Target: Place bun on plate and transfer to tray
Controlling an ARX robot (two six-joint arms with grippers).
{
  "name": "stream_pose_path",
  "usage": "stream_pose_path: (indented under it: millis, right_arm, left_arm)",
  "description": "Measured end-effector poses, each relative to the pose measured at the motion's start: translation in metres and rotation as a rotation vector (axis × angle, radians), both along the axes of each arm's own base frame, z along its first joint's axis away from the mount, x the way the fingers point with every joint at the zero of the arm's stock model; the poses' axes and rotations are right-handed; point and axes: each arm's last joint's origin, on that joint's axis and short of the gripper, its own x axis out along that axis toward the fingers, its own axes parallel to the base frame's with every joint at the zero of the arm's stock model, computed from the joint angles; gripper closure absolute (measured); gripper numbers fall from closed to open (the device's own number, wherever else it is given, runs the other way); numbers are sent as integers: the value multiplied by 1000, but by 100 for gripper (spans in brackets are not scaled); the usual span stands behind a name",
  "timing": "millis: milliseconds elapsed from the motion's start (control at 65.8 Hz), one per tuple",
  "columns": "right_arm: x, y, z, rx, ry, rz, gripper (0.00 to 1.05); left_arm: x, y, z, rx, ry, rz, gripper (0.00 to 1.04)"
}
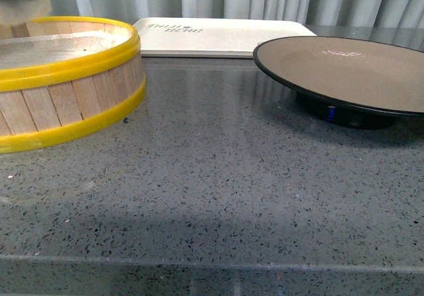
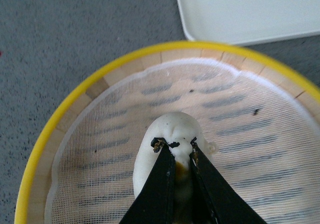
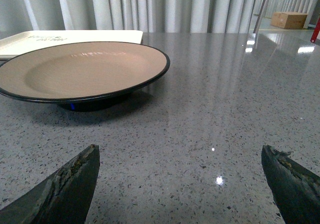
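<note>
Left gripper (image 2: 177, 145) – its two black fingers (image 2: 156, 184) are closed on the pleated top of the bun (image 2: 170, 129), pinching the soft dough between their tips. The bun hangs over the white mesh liner (image 2: 240, 134) of the yellow-rimmed wooden steamer basket (image 2: 55, 124). In the front view it shows at the far left, above the basket's rim (image 1: 66, 64), with a dark fingertip on it. Whether its underside touches the liner cannot be told.

Right gripper (image 3: 180, 151) – the fingers (image 3: 65, 184) are spread wide, low over the bare speckled grey counter (image 1: 218, 177) and holding nothing.

The plate (image 1: 344, 71) stands on the counter to the right, well apart from the basket. The tray (image 1: 218, 38) lies flat behind both, its near right corner hidden behind the plate's rim. Plate and tray carry nothing.
</note>
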Motion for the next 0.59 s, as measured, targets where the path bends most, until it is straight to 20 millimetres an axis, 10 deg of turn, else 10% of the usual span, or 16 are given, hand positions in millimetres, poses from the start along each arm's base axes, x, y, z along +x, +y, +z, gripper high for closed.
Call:
stream_pose_path:
  millis: [334,592]
  right_arm:
    - [0,0,0,0,0,0,8]
    - [0,0,0,0,0,0,8]
  left_arm:
    - [-14,-82,53,-26,-124,-215,100]
    - [-17,-169,32,-4,-94,-388,100]
